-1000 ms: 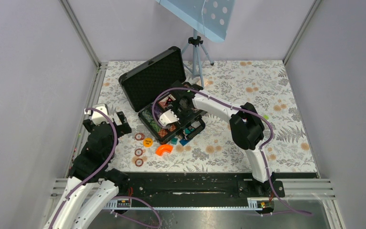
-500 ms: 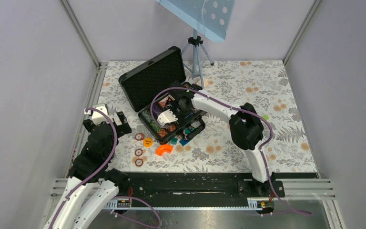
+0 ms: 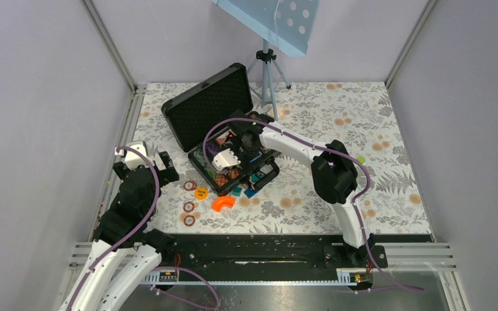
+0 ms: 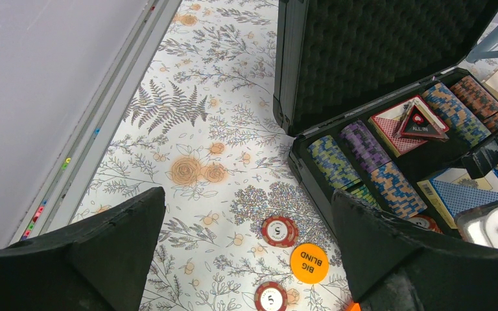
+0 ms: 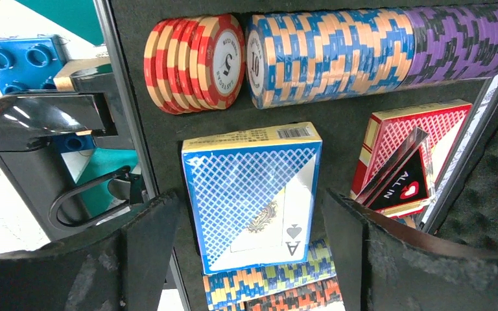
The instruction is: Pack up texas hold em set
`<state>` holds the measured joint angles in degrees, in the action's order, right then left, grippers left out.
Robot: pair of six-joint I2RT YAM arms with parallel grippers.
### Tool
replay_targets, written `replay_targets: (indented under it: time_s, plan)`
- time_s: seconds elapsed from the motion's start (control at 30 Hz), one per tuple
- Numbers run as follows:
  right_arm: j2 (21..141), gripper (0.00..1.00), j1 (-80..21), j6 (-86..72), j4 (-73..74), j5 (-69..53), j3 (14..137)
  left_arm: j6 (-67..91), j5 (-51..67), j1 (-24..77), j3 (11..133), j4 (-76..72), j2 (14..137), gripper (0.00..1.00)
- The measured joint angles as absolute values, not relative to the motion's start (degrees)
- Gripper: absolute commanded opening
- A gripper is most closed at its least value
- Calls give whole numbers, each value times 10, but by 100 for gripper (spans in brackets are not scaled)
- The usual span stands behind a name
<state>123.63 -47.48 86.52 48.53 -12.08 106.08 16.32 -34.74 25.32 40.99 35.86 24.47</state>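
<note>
From above, the black briefcase [image 3: 207, 110] lies open on the left half of the tabletop, closer to the far edge, with its lid tipped back toward the far left corner. The right gripper [image 3: 224, 163] hangs over the open tray. The left gripper [image 3: 166, 163] waits by the left edge. The loose chips [image 3: 189, 207] lie on the tabletop between the case and the near edge, beside an orange curved piece [image 3: 223, 203]. A second ago the right gripper was a little more toward the near edge, and now it is a bit further in over the tray. The left arm and the loose chips are in the same spots. In the left wrist view, the left jaws stand wide apart and hold nothing, and two red chips and an orange chip [image 4: 308, 262] lie just ahead. In the right wrist view, the blue card deck [image 5: 253, 188] lies flat in its slot, under a row of striped chips [image 5: 337, 52] and next to the red card deck [image 5: 399, 136]. The right jaws stand apart on each side of the blue deck and do not seem to pinch it. I think the deck step is ending. Next, the right arm should lift straight up without bumping the deck, and then the loose chips need picking up.
</note>
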Motion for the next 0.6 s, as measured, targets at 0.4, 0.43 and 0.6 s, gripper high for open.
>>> replay_targets:
  time_s: [0.4,0.43,0.6]
  plan:
    - [1225,89,-477,850,510,-148,1062,163,-347,253,410,358,245,99]
    - [1221,89,-477,848,512,-150,1062,163,-347,253,410,358,245,99]
    - [1177,94,-478,825,502,-173,1041,163,-347,253,410,358,245,99]
